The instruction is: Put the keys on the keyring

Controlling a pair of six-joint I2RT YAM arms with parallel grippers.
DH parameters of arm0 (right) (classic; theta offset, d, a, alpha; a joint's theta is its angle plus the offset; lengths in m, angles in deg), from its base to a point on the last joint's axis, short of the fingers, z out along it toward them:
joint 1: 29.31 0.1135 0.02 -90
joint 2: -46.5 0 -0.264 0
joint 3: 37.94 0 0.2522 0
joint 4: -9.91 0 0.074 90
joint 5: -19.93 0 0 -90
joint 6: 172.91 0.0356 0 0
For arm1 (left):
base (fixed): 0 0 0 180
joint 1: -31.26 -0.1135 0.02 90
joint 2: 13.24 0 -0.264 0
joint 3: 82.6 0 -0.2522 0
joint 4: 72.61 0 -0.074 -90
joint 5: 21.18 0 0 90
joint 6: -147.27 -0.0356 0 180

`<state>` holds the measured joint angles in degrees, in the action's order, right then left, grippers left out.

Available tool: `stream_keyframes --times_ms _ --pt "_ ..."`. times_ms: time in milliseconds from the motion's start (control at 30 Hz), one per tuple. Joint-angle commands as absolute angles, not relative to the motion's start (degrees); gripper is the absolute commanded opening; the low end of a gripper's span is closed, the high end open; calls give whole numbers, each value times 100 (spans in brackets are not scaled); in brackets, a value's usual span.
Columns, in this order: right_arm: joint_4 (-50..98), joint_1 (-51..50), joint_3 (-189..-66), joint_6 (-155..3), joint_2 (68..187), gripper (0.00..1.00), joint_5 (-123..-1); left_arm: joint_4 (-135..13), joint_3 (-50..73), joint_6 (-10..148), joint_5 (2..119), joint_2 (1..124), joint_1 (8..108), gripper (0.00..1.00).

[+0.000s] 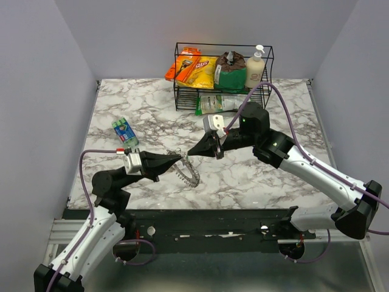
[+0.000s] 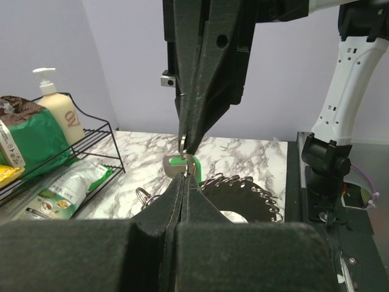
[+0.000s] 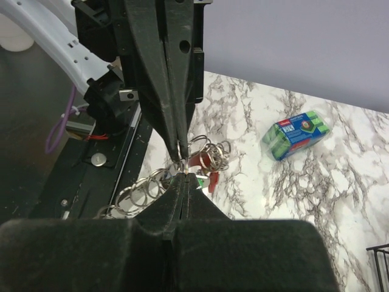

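Observation:
My left gripper (image 1: 180, 159) and right gripper (image 1: 190, 153) meet tip to tip high above the marble table's front middle. In the left wrist view the left gripper (image 2: 184, 174) is shut with a green-headed key (image 2: 180, 163) pinched at its tips. The right gripper (image 3: 184, 176) is shut on a thin wire loop of the keyring (image 3: 146, 185), a silvery coil that hangs and trails below both tips (image 1: 188, 175) and hangs curled in the air. A red key (image 3: 206, 163) sits among loose rings just behind the tips. No other keys show.
A blue-green sponge pack (image 1: 125, 132) lies at the left of the table. A black wire rack (image 1: 222, 73) at the back holds snack bags and a soap bottle (image 1: 256, 66). A green pouch (image 1: 217, 103) lies in front of it. The table's black front edge (image 1: 200, 219) is well below.

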<state>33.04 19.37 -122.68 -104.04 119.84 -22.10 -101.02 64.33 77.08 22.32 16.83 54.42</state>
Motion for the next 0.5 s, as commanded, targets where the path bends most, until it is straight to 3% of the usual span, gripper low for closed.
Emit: stream_keyframes --times_ms 0,467 --pt "3501 1964 -12412 -10533 11875 1 -1900 -10034 6176 7388 2646 1638 5525 0" --pt "3598 1964 -12456 -10577 11963 1 -1812 -9734 6062 7124 2769 1726 5684 0"
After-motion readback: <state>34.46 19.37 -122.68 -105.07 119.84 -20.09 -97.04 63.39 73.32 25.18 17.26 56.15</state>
